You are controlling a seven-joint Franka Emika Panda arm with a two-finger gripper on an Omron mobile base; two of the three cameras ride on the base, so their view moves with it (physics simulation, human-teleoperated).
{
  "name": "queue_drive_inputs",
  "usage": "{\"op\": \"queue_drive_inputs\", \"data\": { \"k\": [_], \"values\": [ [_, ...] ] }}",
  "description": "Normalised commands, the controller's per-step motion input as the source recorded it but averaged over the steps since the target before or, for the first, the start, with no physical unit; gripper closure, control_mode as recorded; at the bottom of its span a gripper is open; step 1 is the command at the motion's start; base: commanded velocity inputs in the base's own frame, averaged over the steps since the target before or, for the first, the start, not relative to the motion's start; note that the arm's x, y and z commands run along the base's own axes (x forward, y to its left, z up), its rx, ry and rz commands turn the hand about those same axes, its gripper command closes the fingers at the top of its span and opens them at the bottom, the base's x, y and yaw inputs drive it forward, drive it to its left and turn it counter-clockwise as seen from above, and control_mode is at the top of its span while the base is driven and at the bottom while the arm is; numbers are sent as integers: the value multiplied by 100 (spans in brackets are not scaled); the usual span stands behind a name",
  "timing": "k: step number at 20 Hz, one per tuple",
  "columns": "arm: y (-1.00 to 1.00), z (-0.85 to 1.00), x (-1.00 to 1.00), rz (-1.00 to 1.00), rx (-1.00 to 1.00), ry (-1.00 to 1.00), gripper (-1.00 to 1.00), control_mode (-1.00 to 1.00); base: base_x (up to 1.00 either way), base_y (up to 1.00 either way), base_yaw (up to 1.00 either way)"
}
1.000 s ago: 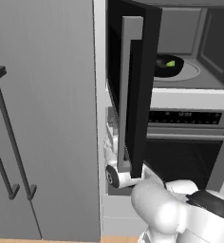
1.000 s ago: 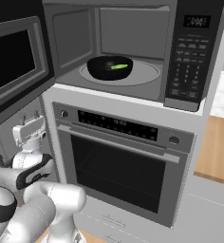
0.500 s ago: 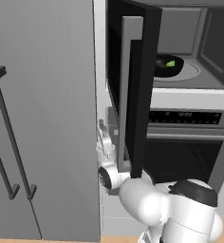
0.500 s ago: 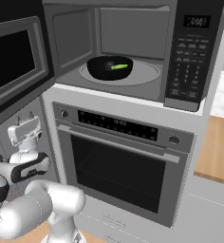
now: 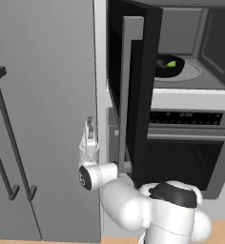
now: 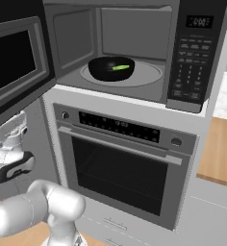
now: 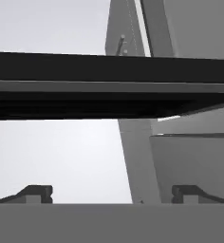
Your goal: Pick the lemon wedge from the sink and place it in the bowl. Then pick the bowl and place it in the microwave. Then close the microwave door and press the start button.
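Bowl (image 6: pixel 111 68) with lemon wedge (image 6: pixel 120 67) sat inside the microwave (image 6: pixel 134 53); my gripper (image 5: pixel 89 136), jaws wide and empty, needed to press squarely behind the microwave door (image 5: pixel 133 90).

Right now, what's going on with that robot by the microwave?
The bowl with the lemon wedge in it already sits on the turntable inside the microwave. The microwave door stands wide open. The arm's open gripper points upward just below the door and holds nothing, apparently about to push it shut.
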Motion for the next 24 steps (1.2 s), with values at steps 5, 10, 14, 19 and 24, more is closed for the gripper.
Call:
{"op": "queue_drive_inputs", "data": {
  "k": [5,10,14,19,24],
  "values": [
    [1,36,-64,-1,37,-25,-100,-100,0,0,0],
    [0,74,-57,0,40,-17,-100,-100,0,0,0],
    [-10,92,-53,0,40,-9,-100,-100,0,0,0],
    [-35,62,-67,1,36,-13,-100,-100,0,0,0],
    [-55,20,-74,8,29,-17,-100,-100,0,0,0]
  ]
}}
